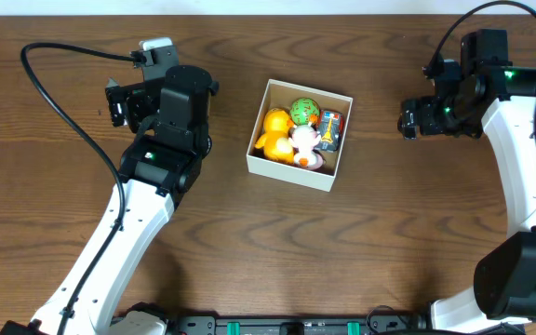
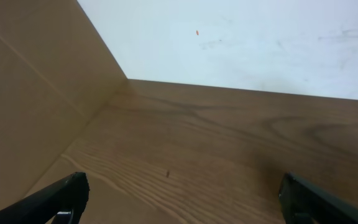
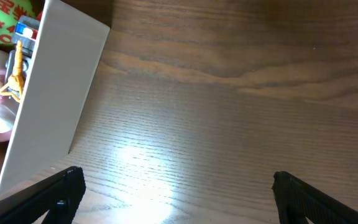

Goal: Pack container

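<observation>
The container (image 1: 289, 171), a square white-walled box, sits mid-table. Inside it lie a yellow duck (image 1: 274, 130), a green ball (image 1: 304, 113), a small printed can (image 1: 330, 129) and a white and pink toy (image 1: 305, 144). My left gripper (image 1: 119, 102) hangs to the container's left, well apart from it. In the left wrist view the left gripper (image 2: 182, 199) stands open over bare wood. My right gripper (image 1: 409, 121) is off to the container's right, open and empty. In the right wrist view the right gripper (image 3: 178, 193) has the container's white wall (image 3: 61, 87) at its upper left.
A wooden table (image 1: 389, 233) carries everything. In the left wrist view a brown panel (image 2: 23, 99) rises on the left and a white wall (image 2: 247, 43) stands at the back. A black cable (image 1: 59, 102) loops over the table's left side.
</observation>
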`<move>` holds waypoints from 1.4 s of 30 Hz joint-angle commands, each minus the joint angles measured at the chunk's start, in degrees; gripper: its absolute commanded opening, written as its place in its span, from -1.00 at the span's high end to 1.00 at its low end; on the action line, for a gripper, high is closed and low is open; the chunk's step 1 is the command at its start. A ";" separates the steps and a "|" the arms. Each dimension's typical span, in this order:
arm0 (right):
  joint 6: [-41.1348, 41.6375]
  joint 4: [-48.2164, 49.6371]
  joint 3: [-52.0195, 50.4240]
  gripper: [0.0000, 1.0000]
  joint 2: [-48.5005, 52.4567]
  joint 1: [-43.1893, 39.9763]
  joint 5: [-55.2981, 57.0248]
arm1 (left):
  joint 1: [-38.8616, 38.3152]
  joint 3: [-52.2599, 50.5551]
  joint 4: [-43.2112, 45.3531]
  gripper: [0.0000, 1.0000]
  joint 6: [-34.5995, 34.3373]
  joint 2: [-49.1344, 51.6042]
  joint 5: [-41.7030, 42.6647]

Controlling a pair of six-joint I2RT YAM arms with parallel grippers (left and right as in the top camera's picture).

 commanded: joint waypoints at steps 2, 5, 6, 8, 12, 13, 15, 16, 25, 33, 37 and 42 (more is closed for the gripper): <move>0.81 -0.04 0.74 -0.99 -1.27 0.00 -0.02 | 0.17 -0.15 -0.13 -0.96 0.33 -0.81 -1.73; 0.81 -0.04 0.74 -0.98 -1.27 0.00 -0.02 | 0.17 -0.13 -0.15 -0.96 0.33 -0.81 -1.73; 0.81 -0.02 0.74 -0.98 -1.27 -0.02 -0.02 | 0.17 -0.13 -0.13 -0.96 0.33 -0.81 -1.70; 0.81 -0.04 0.74 -0.99 -1.27 -0.02 -0.02 | 0.17 -0.15 -0.13 -0.96 0.33 -0.81 -1.73; 0.81 -0.04 0.68 -0.98 -1.25 0.00 -0.02 | 0.17 -0.13 -0.13 -0.96 0.33 -0.81 -1.70; 0.81 -0.02 0.68 -0.98 -1.60 0.00 -0.02 | 0.17 -0.13 -0.15 -0.96 0.33 -0.81 -1.73; 0.81 -0.02 0.68 -0.99 -2.95 0.04 -0.02 | 0.17 -0.13 -0.13 -0.96 0.33 -0.81 -1.73; 0.81 -0.04 0.68 -0.98 -3.98 0.09 -0.02 | 0.17 -0.13 -0.13 -0.96 0.33 -0.81 -1.73; 0.81 -0.04 0.68 -0.99 -20.22 1.73 -0.02 | 0.17 -0.13 -0.13 -0.96 0.33 -0.81 -1.73; 0.81 -0.04 0.68 -0.98 -39.56 5.86 -0.02 | 0.17 -0.15 -0.13 -0.96 0.33 -0.81 -1.73; 0.81 -0.07 0.68 -0.98 -48.96 7.91 -0.04 | 0.17 -0.13 -0.13 -0.96 0.33 -0.81 -1.70; 0.81 0.00 0.68 -0.99 -59.39 8.02 -0.02 | 0.17 -0.13 -0.15 -0.96 0.33 -0.81 -1.73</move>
